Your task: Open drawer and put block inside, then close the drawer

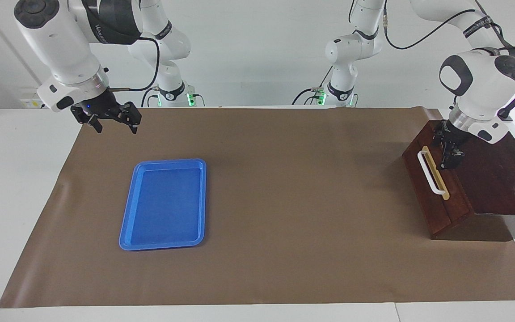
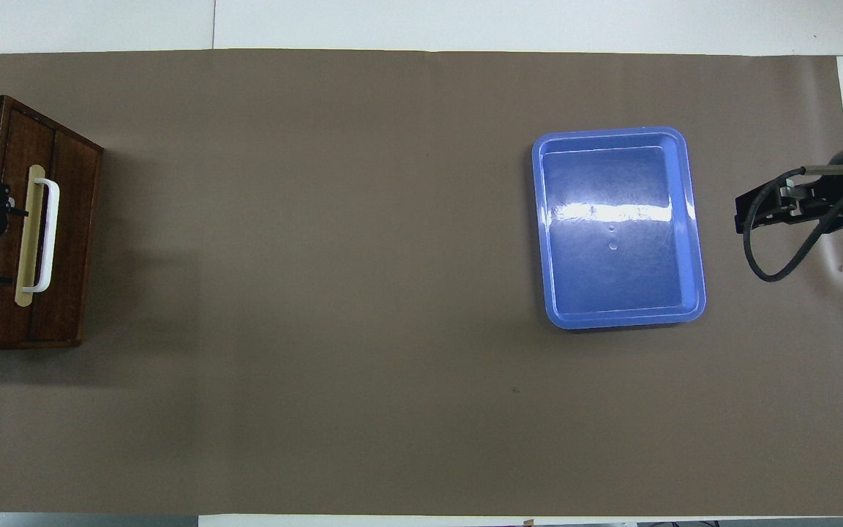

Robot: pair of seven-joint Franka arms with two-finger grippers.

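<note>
The drawer (image 1: pixel 458 199) of the dark wooden box (image 1: pixel 499 179) is shut, at the left arm's end of the table. Its white bar handle (image 1: pixel 429 172) on the pale yellow strip faces the middle of the table. The drawer front (image 2: pixel 70 219) and handle (image 2: pixel 48 234) also show in the overhead view. My left gripper (image 1: pixel 449 156) hangs over the box's top edge, just above the handle. My right gripper (image 1: pixel 115 127) is open and empty, in the air over the mat's edge at the right arm's end. The yellow block is not in view.
An empty flat blue tray (image 1: pixel 166 205) lies on the brown mat (image 1: pixel 293 201) toward the right arm's end; it also shows in the overhead view (image 2: pixel 615 227). White table surface borders the mat.
</note>
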